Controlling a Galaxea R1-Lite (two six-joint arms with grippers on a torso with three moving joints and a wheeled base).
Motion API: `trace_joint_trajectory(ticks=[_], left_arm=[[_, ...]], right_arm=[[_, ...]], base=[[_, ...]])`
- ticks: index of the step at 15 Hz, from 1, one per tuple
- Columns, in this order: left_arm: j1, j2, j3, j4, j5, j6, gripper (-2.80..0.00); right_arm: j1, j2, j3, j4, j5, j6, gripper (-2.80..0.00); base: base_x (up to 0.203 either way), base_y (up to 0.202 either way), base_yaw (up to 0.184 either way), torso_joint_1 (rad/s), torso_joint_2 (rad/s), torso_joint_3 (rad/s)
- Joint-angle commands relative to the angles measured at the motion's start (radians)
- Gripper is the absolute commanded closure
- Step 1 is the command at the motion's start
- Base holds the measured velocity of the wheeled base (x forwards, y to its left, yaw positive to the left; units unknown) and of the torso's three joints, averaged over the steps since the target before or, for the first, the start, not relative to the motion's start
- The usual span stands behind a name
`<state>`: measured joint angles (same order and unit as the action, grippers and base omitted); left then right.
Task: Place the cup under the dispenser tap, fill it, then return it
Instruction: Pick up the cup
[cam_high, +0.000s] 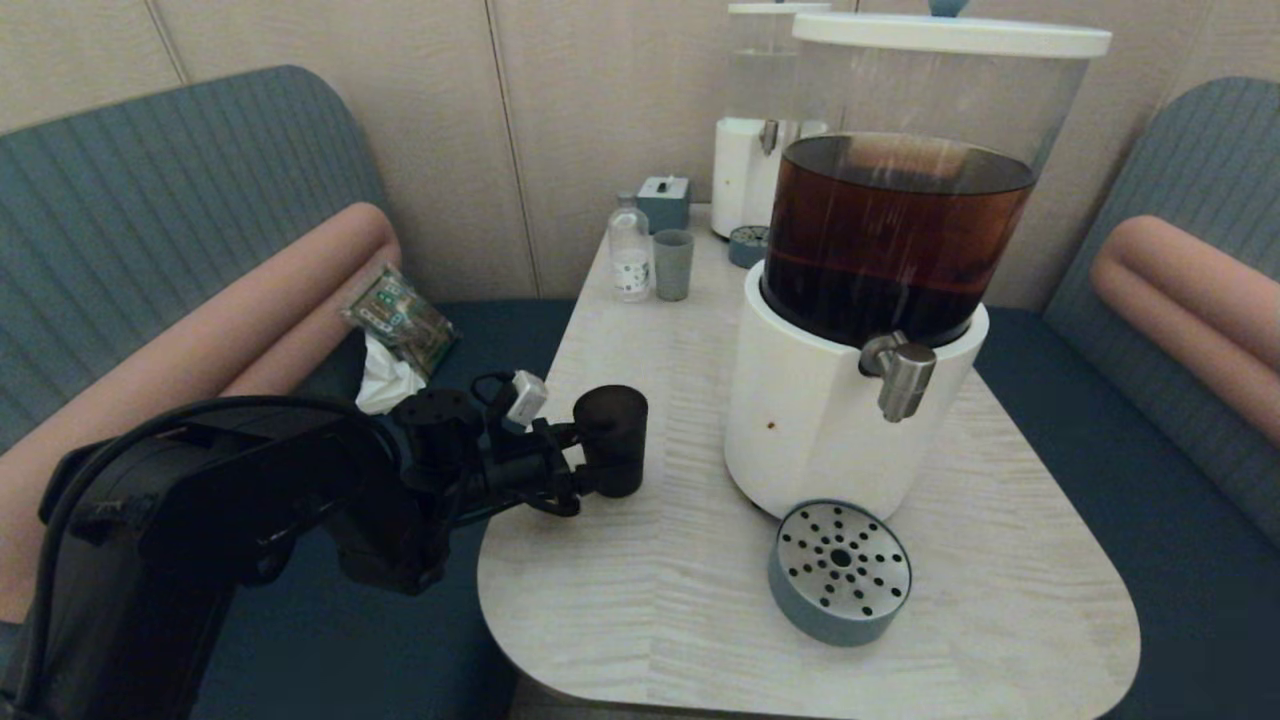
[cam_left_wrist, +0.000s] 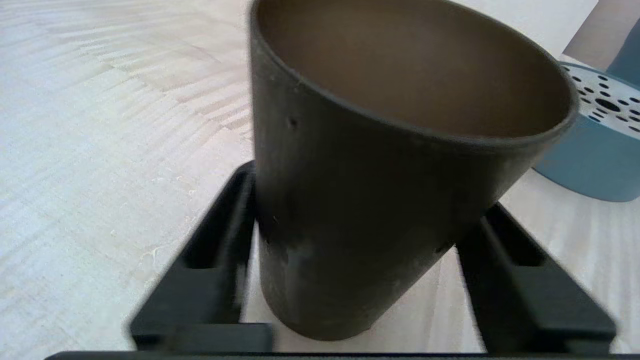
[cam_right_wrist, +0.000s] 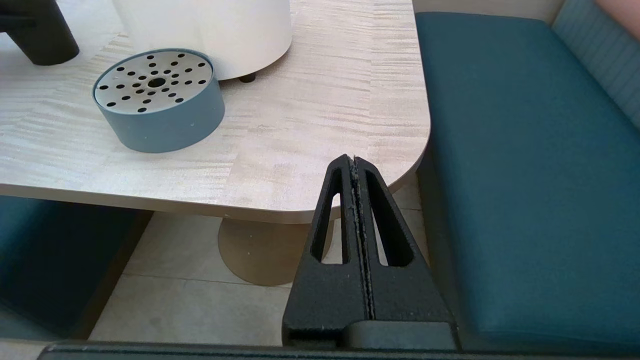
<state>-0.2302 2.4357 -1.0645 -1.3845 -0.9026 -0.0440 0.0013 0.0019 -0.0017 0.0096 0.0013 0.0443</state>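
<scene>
The cup (cam_high: 612, 430) is a dark, near-black tumbler on the left part of the table, left of the big brown-liquid dispenser (cam_high: 830, 420). My left gripper (cam_high: 585, 475) reaches in from the left and holds its lower half. In the left wrist view the cup (cam_left_wrist: 375, 225) fills the space between the two black fingers (cam_left_wrist: 220, 240), which press on its sides; it is empty inside. The dispenser tap (cam_high: 900, 372) sticks out of the white base, with a drip tray under it. My right gripper (cam_right_wrist: 354, 160) hangs shut and empty below the table's near right corner.
A round blue drip tray (cam_high: 840, 570) with a perforated steel top lies before the dispenser, right beneath the tap. At the back stand a small grey-green cup (cam_high: 673, 264), a bottle (cam_high: 630, 248), a blue box (cam_high: 663, 203) and a second dispenser (cam_high: 750, 170). Benches flank the table (cam_high: 1000, 620).
</scene>
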Motion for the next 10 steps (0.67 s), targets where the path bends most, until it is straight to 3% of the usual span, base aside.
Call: trace_joint_trajectory(ticks=[1, 10], left_arm=[[0.000, -0.001, 0.001, -0.008, -0.006, 0.000, 0.00], [0.000, -0.113, 0.067, 0.028, -0.013, -0.035, 0.00]], right_arm=[[0.000, 0.001, 0.000, 0.000, 0.000, 0.000, 0.00], [0.000, 0.001, 0.000, 0.000, 0.000, 0.000, 0.00]], base=[[0.000, 0.000, 0.000, 0.000, 0.00, 0.000], [0.000, 0.000, 0.000, 0.000, 0.00, 0.000]])
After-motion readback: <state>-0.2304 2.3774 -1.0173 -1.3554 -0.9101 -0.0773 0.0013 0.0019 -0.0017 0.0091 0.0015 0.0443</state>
